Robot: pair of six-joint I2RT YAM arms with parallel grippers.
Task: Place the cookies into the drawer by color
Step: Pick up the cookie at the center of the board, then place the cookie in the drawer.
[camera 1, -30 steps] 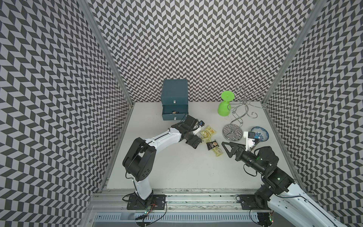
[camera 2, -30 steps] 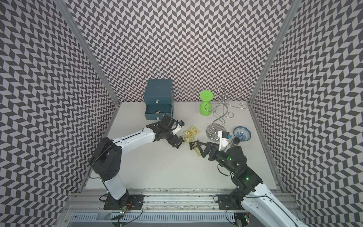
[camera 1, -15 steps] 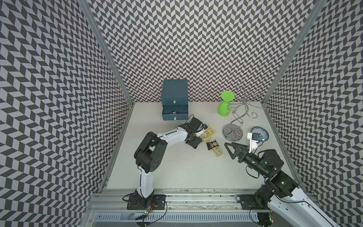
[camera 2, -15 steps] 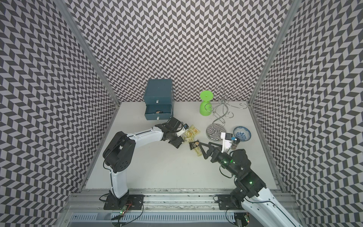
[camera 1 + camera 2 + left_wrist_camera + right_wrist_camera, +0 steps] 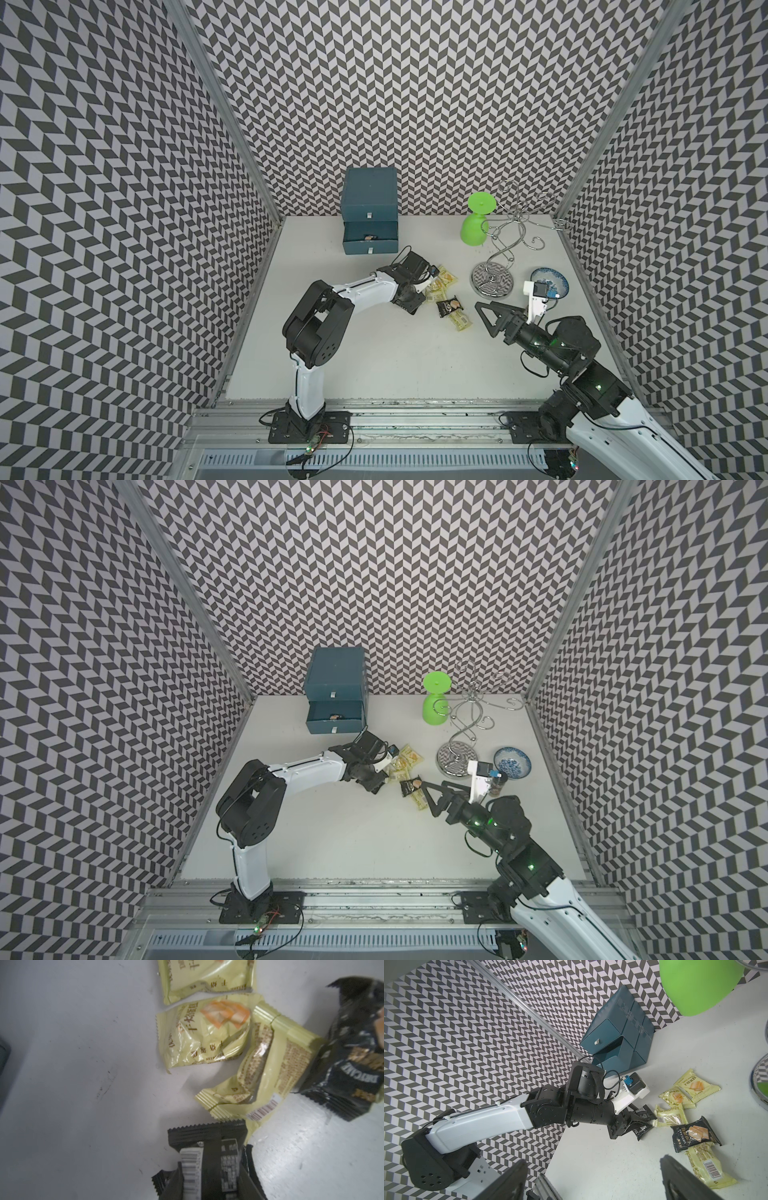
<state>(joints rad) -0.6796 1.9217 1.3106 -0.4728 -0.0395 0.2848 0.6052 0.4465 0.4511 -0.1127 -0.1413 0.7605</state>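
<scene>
The teal drawer point(image 5: 369, 195) stands at the back wall, one lower drawer pulled out with a small packet inside. Cookies lie in a cluster mid-table: pale yellow packets point(image 5: 446, 275) point(image 5: 203, 1032), a black packet point(image 5: 449, 307) point(image 5: 693, 1134), and another yellow one point(image 5: 461, 330). My left gripper point(image 5: 411, 301) point(image 5: 209, 1167) is low at the cluster's left edge, shut on a black cookie packet point(image 5: 207, 1138) point(image 5: 641, 1115). My right gripper point(image 5: 484, 320) point(image 5: 593, 1178) hovers open just right of the cluster, with nothing between its fingers.
An upturned green goblet point(image 5: 476, 224) stands at the back right. A wire stand with a round mirrored base point(image 5: 492, 282) and a blue patterned bowl point(image 5: 550, 282) sit right of the cookies. A small jar point(image 5: 496, 785) is behind my right gripper.
My left gripper has closed onto the black packet at the cluster's edge, and that arm's elbow has swung forward. My right arm has drawn back slightly to the right, still open.
</scene>
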